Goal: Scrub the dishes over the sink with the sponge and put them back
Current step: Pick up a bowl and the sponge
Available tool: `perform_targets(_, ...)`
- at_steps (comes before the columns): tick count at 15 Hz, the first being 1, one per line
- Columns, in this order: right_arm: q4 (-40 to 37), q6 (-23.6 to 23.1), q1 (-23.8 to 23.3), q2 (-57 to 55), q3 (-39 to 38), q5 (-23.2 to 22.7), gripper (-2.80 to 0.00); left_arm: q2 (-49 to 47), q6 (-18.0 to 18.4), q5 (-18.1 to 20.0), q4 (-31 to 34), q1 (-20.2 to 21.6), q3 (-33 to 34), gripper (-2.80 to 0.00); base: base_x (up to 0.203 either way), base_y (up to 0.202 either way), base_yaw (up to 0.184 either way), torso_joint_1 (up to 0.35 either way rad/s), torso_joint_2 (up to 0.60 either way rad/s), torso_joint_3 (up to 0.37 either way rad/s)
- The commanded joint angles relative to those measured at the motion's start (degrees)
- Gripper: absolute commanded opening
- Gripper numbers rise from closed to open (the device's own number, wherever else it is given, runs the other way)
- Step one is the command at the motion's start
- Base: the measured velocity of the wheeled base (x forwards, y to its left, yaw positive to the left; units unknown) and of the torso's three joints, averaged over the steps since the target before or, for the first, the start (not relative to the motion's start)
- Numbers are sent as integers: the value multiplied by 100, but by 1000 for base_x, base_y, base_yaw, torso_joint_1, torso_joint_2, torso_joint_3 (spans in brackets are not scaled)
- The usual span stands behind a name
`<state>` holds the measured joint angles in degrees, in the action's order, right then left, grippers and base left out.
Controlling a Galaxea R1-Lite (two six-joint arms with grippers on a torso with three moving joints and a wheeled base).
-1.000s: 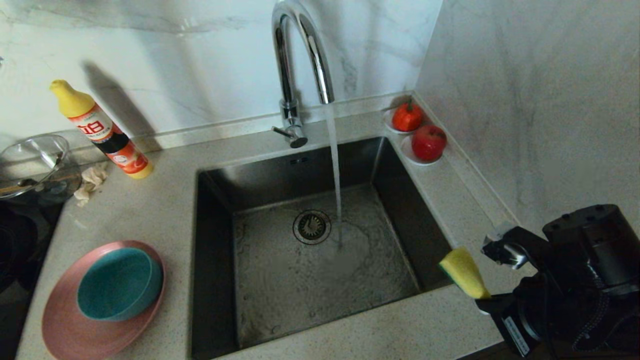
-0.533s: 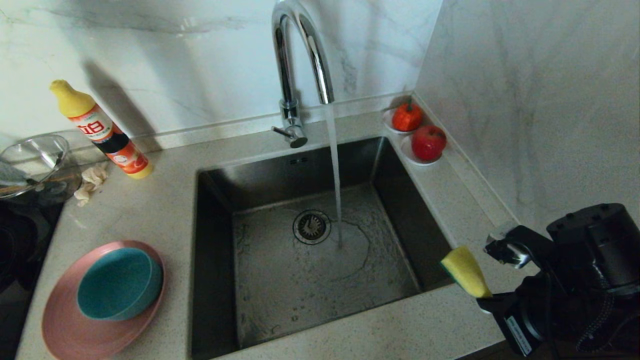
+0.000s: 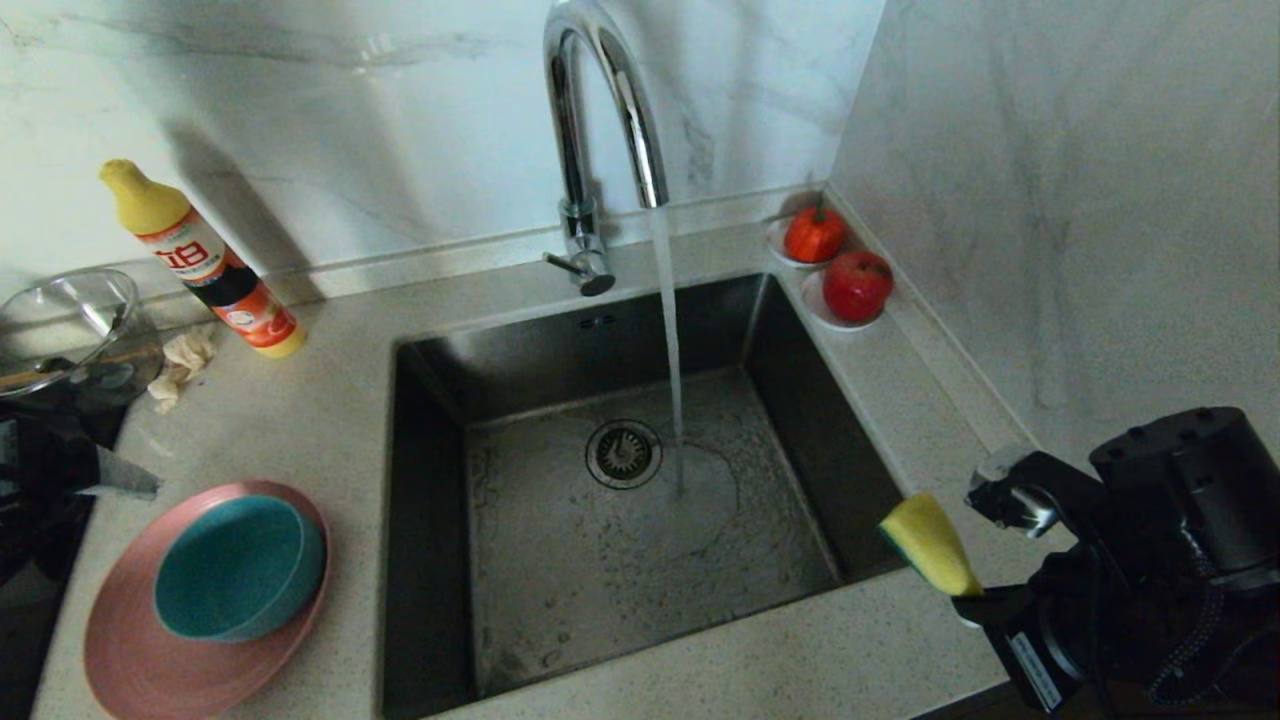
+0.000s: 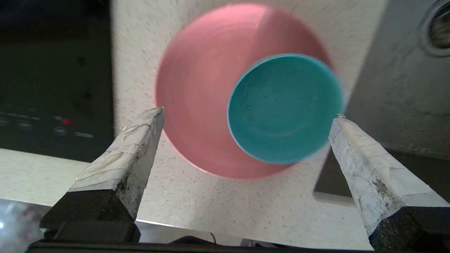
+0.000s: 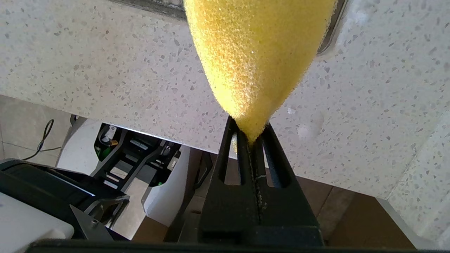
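1. Bowl (image 4: 284, 109): rigid, probably light and slick; sits in plate (image 4: 197, 88), left of sink (image 3: 620, 520). Grip rim.
2. Left gripper (image 4: 246, 116): spread wide above it.
3. Right gripper (image 5: 251, 138): pinching soft sponge (image 5: 256, 52).

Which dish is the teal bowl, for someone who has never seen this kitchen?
Start at the steel sink. On the counter to its left lies a pink plate. The teal bowl sits on that plate: smaller, deeper and blue-green, unlike the clear glass bowl farther back.
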<state>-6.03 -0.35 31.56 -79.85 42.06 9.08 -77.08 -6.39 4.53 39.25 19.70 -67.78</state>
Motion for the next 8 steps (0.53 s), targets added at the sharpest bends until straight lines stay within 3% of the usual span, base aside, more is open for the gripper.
perform_targets(1,-3,0,-1,-84,13,6,-280,-360,-39,-18,-336,1,362,0,0,0,0,0,0,0)
perform_targets(4,-3,-9,-1,-110,31,6,-280,-664,-98,-305,-846,-1,678,0,0,0,0,0,0,0)
perform_targets(8,-3,-26,-1,-119,48,15,-280,-981,-143,-338,-959,-1,690,0,0,0,0,0,0,0)
